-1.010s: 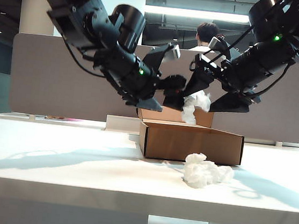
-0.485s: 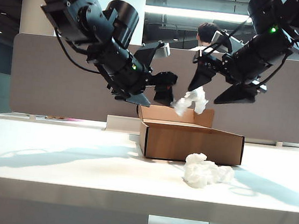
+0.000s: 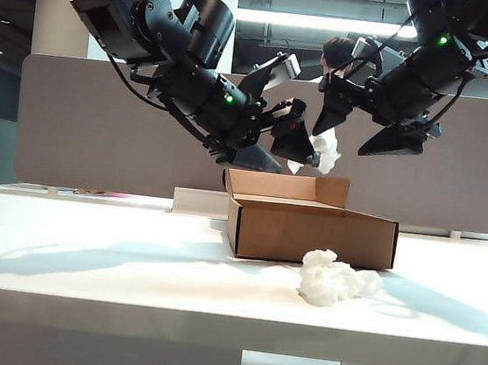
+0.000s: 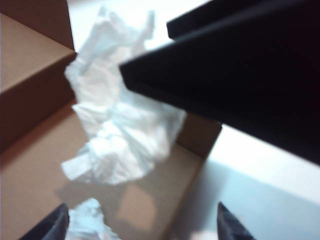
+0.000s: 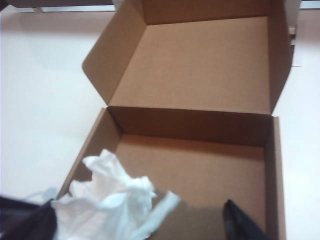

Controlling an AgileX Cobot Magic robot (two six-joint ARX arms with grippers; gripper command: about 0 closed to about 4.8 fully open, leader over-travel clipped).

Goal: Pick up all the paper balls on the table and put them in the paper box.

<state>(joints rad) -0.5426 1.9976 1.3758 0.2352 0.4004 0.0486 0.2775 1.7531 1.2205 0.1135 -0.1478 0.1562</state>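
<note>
Midway, roughly: one paper ball [image 3: 320, 150] hangs between the spread right gripper [image 3: 369, 126] and left gripper [image 3: 294, 149], whose grasp I cannot tell, above the paper box [image 3: 309, 230]. Another wad [image 3: 332, 279] lies on the surface [image 3: 85, 261], below the right gripper.

Exterior view: the interior of the paper box [image 3: 313, 230] is hidden behind its front wall, so its contents cannot be told. The airborne paper ball [image 3: 323, 149] is partly covered by the left end effector [image 3: 297, 144]; whether it touches the fingers cannot be told. Left wrist view: strong blur throughout; a dark arm part [image 4: 240, 75] covers part of the paper ball [image 4: 120, 130], and a second white wad [image 4: 87, 220] is cut off by the frame edge. Right wrist view: the right end effector [image 5: 135, 222] shows only its fingertips [image 5: 240, 222] at the frame edge; the paper ball [image 5: 112, 202] is cropped there.
</note>
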